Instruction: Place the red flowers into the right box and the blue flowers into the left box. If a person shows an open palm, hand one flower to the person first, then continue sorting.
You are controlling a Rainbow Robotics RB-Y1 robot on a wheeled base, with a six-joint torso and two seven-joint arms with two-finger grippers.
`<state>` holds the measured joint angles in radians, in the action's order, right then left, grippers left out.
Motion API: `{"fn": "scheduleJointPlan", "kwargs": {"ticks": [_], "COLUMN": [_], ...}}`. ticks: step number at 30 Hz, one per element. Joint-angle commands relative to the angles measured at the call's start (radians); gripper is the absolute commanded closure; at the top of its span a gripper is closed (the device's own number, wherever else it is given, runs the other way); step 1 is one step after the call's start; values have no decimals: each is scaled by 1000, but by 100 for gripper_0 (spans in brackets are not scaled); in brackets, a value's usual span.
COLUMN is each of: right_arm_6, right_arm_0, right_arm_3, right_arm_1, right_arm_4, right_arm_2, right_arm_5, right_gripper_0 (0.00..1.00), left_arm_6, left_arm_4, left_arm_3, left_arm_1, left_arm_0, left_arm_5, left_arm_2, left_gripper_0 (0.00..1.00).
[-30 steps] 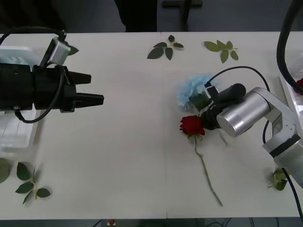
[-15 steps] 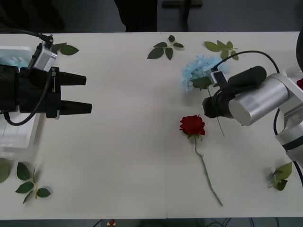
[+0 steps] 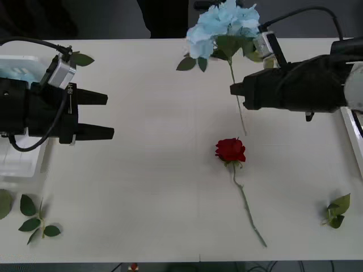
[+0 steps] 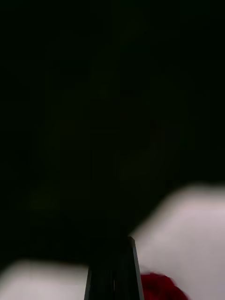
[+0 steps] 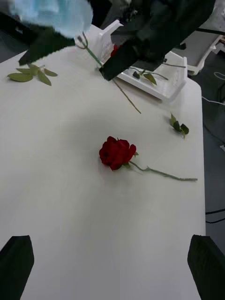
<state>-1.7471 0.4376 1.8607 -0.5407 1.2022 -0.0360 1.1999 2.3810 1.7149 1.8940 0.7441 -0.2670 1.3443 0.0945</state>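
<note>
My right gripper [image 3: 233, 89] is shut on the thin stem of a pale blue flower [image 3: 223, 24], which hangs lifted over the table's far edge. From the left wrist view the same blue flower [image 5: 55, 14] and right gripper [image 5: 108, 71] are raised above the table. One red flower [image 3: 230, 149] lies flat mid-table, its stem pointing toward me, below the right gripper. At the left, my left gripper [image 3: 110, 115] stands open with nothing in it, beside the left box [image 3: 17, 165]. The right box [image 5: 165, 89] holds a red flower [image 5: 115, 48].
Loose green leaf sprigs lie at the far middle [image 3: 198, 60], front left [image 3: 36, 219] and front right [image 3: 337, 211]. Something pale blue [image 3: 18, 71] rests in the left box. The right box's rim [image 3: 351, 131] shows at the table's right edge.
The right gripper has lifted the blue flower off the table and carried it up toward the far edge. The red flower stayed put. The left arm barely shifted.
</note>
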Motion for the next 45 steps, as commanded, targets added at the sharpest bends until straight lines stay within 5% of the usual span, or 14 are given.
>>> {"fn": "scheduleJointPlan", "kwargs": {"ticks": [1,13,29,40,43,45], "right_arm_6": [-84,-112,-109,-109,-109,-109], "right_arm_0": [41,75,76,76,76,76], "right_arm_3": [6,6,6,6,6,6], "right_arm_1": [45,96,96,96,96,96], "right_arm_4": [203,428,501,501,501,501], "right_arm_2": [39,34,-8,-8,-8,-8], "right_arm_5": [-2,-2,0,0,0,0], "right_gripper_0": [100,100,100,100,100,100], "left_arm_6": [32,30,40,69,75,75], "left_arm_4": [0,0,11,22,11,-1], "left_arm_3": [16,16,-78,-76,-76,-76], "left_arm_1": [-3,-25,-434,-511,-525,-537], "left_arm_0": [-35,-32,-27,0,2,3], "left_arm_5": [-14,-21,-162,-185,-185,-186], "left_arm_2": [5,5,-130,-177,-177,-177], "left_gripper_0": [5,4,4,5,20,48]}}
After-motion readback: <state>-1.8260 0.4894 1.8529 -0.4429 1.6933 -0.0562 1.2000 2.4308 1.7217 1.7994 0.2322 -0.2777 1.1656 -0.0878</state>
